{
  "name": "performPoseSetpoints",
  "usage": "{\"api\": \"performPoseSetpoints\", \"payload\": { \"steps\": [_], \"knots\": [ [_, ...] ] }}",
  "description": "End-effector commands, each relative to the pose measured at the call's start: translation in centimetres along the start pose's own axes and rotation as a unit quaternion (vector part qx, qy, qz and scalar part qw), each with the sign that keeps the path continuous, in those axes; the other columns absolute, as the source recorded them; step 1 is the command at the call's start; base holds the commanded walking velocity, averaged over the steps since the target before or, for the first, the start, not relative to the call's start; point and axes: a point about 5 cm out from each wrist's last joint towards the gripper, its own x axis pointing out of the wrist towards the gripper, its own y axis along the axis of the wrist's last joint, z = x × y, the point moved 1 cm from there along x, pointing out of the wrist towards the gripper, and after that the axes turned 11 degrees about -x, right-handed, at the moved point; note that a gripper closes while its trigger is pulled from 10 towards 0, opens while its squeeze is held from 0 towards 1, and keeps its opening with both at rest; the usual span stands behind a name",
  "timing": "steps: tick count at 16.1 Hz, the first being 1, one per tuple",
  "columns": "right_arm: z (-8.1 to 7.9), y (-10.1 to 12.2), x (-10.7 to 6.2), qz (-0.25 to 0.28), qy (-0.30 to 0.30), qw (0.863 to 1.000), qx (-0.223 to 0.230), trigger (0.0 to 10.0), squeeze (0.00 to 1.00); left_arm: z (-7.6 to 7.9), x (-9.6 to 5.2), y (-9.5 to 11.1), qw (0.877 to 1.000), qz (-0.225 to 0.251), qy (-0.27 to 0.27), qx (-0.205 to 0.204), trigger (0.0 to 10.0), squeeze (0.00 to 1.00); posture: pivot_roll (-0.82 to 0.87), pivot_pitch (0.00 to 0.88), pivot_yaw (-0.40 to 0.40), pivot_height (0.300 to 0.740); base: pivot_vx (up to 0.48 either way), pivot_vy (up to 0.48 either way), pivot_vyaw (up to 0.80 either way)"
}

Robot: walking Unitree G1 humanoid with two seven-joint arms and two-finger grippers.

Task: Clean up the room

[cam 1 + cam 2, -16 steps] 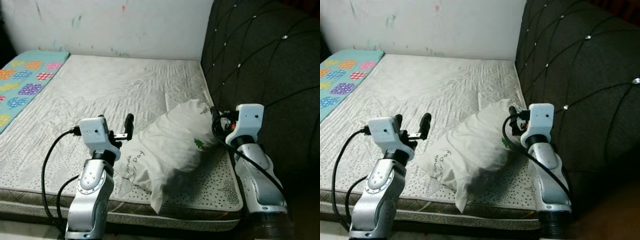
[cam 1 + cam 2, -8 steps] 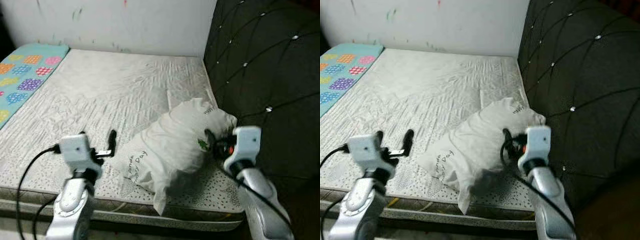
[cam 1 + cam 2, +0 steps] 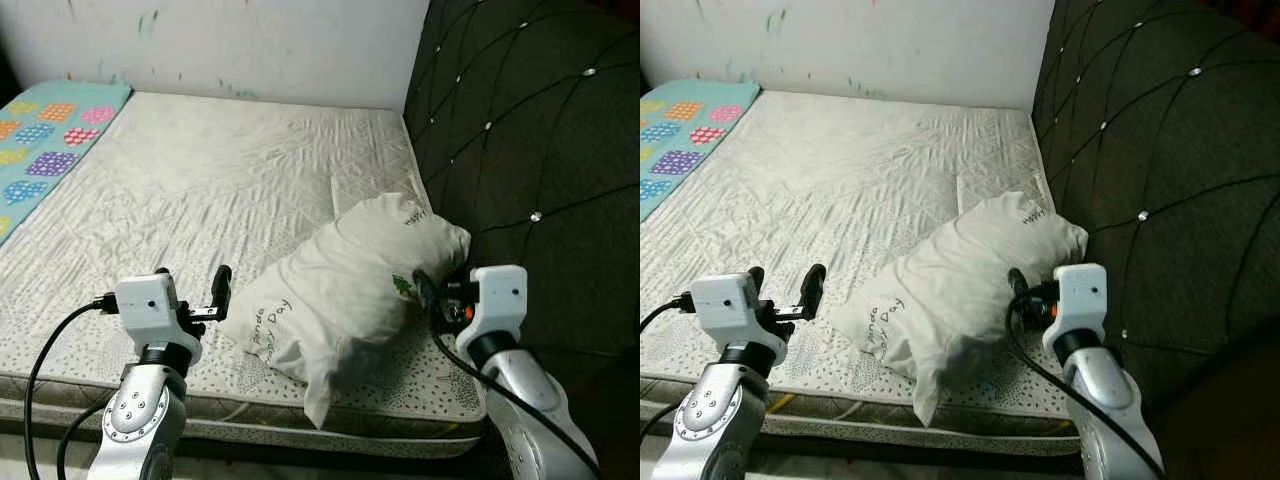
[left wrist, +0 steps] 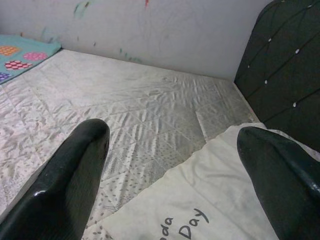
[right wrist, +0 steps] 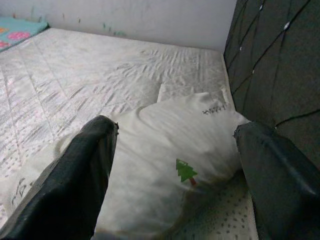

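Observation:
A white pillow point(image 3: 340, 290) with printed writing and a small green tree lies at the near right corner of the bare mattress point(image 3: 200, 190). My left gripper point(image 3: 192, 285) hovers open just left of the pillow's near corner, nothing between its fingers point(image 4: 75, 185). At the pillow's right end, close to the headboard, my right gripper point(image 3: 425, 290) is open too. In the right wrist view the pillow point(image 5: 170, 175) lies ahead between the spread fingers point(image 5: 280, 180), not held.
A dark tufted headboard point(image 3: 540, 130) rises along the right side. A teal blanket point(image 3: 40, 130) with coloured patches covers the far left of the bed. A marked white wall point(image 3: 250, 40) stands behind. The mattress edge runs just under my arms.
Both arms have dropped lower and drawn back toward me. The view has shifted a little. The pillow lies where it was.

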Motion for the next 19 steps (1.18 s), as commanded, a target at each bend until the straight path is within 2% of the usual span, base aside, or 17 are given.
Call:
{"api": "performPoseSetpoints", "payload": {
  "steps": [1,8,19],
  "knots": [
    [0.2,0.3,-0.2,0.003,0.003,1.0,-0.005,10.0,0.0,-0.1,-0.2,0.2,1.0,-0.002,-0.004,0.001,10.0,0.0,-0.05,0.068,-0.03,0.74,0.0,0.0,0.0],
    [0.1,0.2,0.1,0.001,0.009,1.0,-0.004,10.0,0.0,-0.2,0.0,0.2,1.0,-0.005,-0.001,0.001,10.0,0.0,-0.05,0.075,-0.029,0.661,0.0,0.0,0.0],
    [0.2,0.6,0.9,0.012,0.023,1.0,-0.015,10.0,0.0,0.3,0.2,0.8,1.0,0.015,-0.011,-0.006,10.0,0.0,-0.05,0.076,-0.04,0.661,0.0,0.0,0.0]
  ]
}}
